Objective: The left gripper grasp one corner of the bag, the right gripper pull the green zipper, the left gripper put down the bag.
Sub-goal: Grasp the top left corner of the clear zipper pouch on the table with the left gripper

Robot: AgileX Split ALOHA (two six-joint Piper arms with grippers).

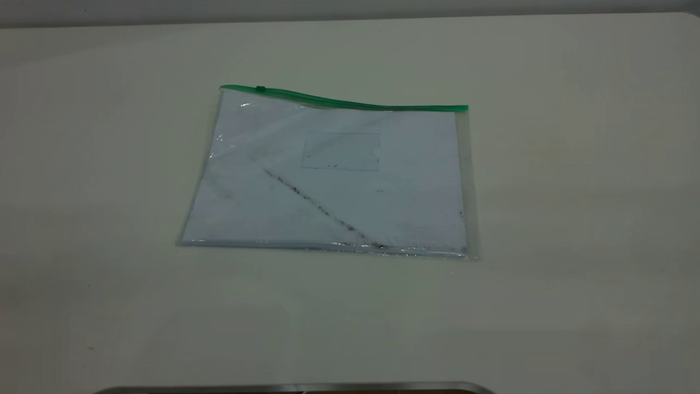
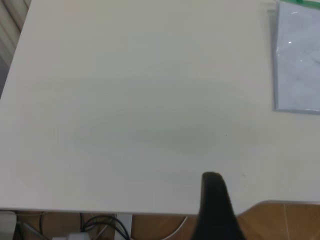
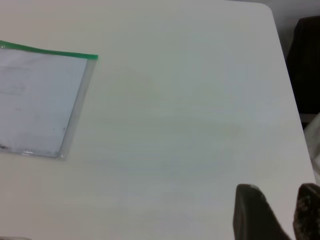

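The bag [image 1: 333, 175] lies flat on the white table, clear plastic with white paper inside, a dark diagonal smudge and a small pocket. The green zipper [image 1: 350, 102] runs along its far edge, with the slider tab [image 1: 261, 88] near the left end. Neither gripper shows in the exterior view. My left gripper [image 2: 215, 200] shows only as one black tip over the table's edge, far from the bag [image 2: 300, 60]. My right gripper [image 3: 277, 200] is open and empty, well away from the bag [image 3: 40, 100] and its green zipper [image 3: 50, 51].
The table edge [image 2: 100, 210] shows in the left wrist view, with wooden floor and cables beyond it. A dark object [image 3: 306, 60] stands past the table's edge in the right wrist view. A grey metal strip [image 1: 295, 387] lies along the exterior view's near edge.
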